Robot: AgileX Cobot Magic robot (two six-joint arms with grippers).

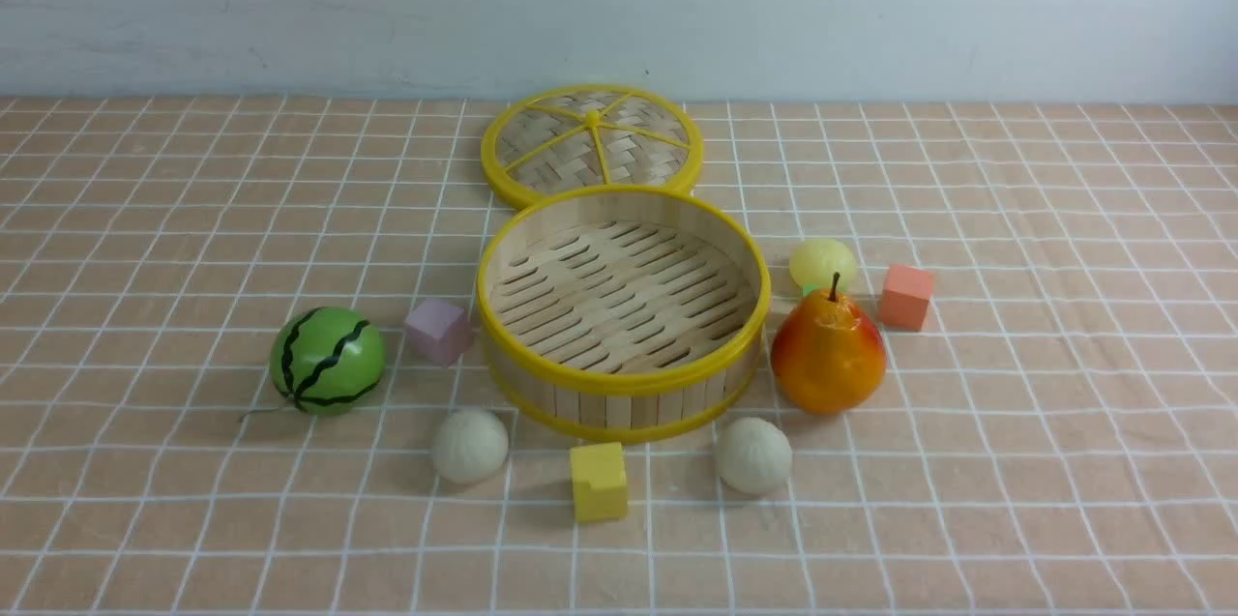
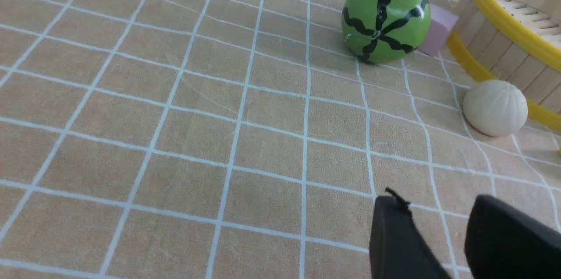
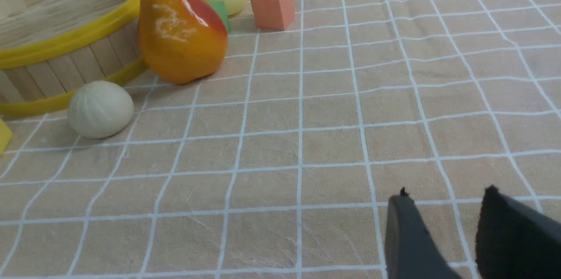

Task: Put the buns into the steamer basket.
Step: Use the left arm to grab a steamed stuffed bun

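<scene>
Peach checked cloth is spread over the counter, above which the left gripper [image 2: 438, 202] is held with fingers parted. Toward the near edge, one off-white bun [image 1: 469, 445] is laid just left of the central steamer basket [image 1: 619, 385], a second off-white bun [image 1: 753, 454] just right of it, and the pale yellow bun [image 1: 822, 262] behind the pear [image 1: 827, 355]. The right gripper [image 3: 447, 195] is likewise held parted.

left hand [image 2: 436, 200]: matte black fingers [image 2: 394, 239] | right hand [image 3: 447, 193]: black, frayed edges
</scene>
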